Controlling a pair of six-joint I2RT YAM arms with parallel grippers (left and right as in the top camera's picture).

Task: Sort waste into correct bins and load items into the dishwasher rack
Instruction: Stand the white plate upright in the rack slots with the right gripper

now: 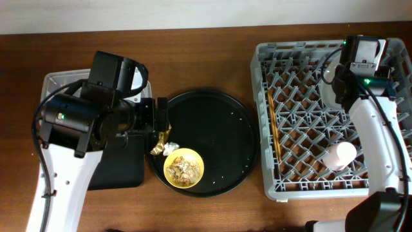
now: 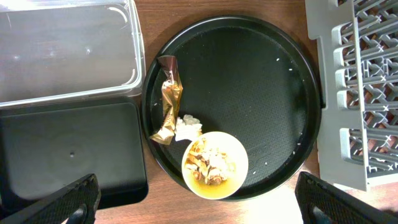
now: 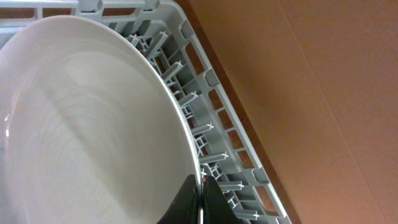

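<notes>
The gold-brown wrapper [image 2: 169, 99] and white tissue wad [image 2: 188, 126] lie on the left side of the round black tray [image 2: 261, 81]. Beside them is the yellow bowl [image 2: 214, 165], which holds beige food scraps [image 2: 208, 163]. My left gripper [image 2: 199, 208] hangs open and empty above them; in the overhead view it [image 1: 162, 119] is at the tray's left rim. My right gripper [image 3: 200, 196] is shut on the rim of the pale grey plate [image 3: 93, 124], which stands on edge in the dishwasher rack [image 1: 309, 174]. The chopsticks [image 1: 273, 122] and pink cup [image 1: 339, 154] lie in the rack. The light-blue cup is out of view.
The clear tub [image 2: 68, 56] and the shallow black tray [image 2: 68, 155] sit side by side left of the round tray, partly under my left arm. The rack's grey wall [image 2: 336, 112] stands close to the round tray's right rim. Bare wooden table lies in front.
</notes>
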